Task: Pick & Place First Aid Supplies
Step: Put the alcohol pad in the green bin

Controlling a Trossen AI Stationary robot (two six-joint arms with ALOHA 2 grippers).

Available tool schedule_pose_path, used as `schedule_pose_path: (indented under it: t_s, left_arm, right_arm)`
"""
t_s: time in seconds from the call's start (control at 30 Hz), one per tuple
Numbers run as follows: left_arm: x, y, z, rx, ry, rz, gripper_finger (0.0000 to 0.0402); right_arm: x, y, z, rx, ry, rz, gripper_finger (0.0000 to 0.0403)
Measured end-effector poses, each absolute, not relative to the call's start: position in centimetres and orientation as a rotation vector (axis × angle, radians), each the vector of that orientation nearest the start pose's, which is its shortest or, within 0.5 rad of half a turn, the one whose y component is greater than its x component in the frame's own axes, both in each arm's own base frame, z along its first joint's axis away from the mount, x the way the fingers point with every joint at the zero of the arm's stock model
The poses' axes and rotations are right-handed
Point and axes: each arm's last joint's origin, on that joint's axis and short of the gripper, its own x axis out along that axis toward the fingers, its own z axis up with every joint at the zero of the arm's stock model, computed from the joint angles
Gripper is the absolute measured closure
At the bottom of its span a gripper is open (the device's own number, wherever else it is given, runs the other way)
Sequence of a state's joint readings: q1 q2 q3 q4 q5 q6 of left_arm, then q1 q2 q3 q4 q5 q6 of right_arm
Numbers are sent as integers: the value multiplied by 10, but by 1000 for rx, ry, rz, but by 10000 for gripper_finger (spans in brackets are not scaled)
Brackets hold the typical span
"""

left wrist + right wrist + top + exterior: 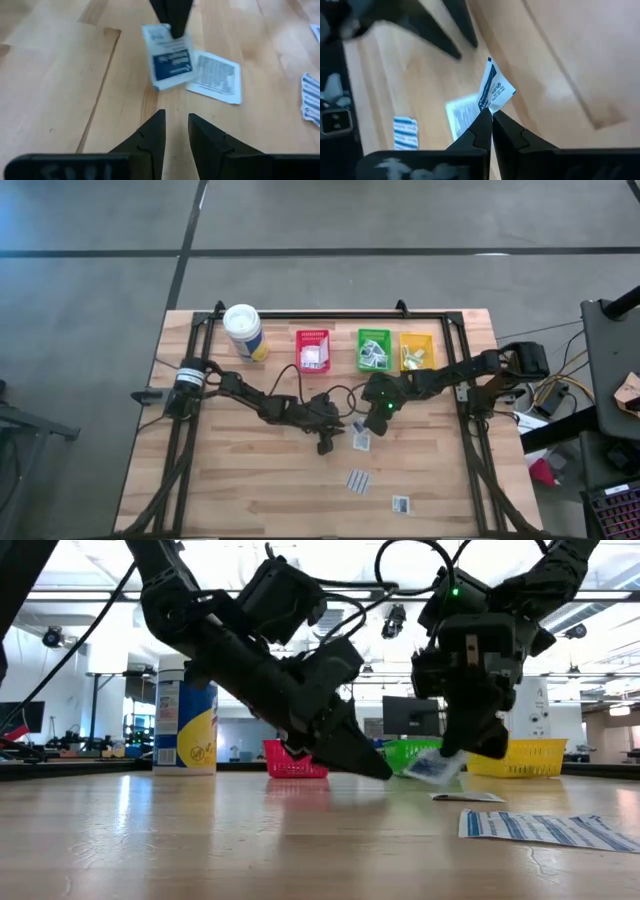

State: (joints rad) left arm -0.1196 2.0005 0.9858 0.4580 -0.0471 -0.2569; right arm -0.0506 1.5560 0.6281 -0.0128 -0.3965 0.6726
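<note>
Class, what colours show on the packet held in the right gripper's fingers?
White with a dark-blue printed panel; the packet shows best in the left wrist view.

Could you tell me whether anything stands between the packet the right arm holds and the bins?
Nothing visible does. The right gripper pinches the blue-printed packet above bare table; the wood toward the bins lies open.
</note>
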Motion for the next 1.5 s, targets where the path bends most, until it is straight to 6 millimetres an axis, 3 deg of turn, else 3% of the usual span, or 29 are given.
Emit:
schedule_pose_path:
  t_s: [0.33, 0.53, 0.7, 0.9, 1.3, 1.5]
  left_arm:
    - [388, -46, 122, -207, 534, -9, 307]
    - [388, -49, 124, -207, 516, -18, 307]
    - [392, -55, 127, -199, 431, -46, 307]
    - [395, -63, 123, -166, 371, -79, 307]
    - [407, -65, 109, -148, 381, -70, 307]
    - [410, -65, 108, -150, 376, -70, 307]
  right_arm:
    - [250, -36, 180, 773, 781, -37, 394]
    - [229, -64, 210, 715, 611, -172, 394]
    - [214, -83, 220, 678, 540, -331, 394]
    - [208, -103, 214, 652, 534, -532, 394]
    - [217, -123, 175, 695, 685, -622, 394]
    - [219, -126, 169, 664, 710, -658, 394]
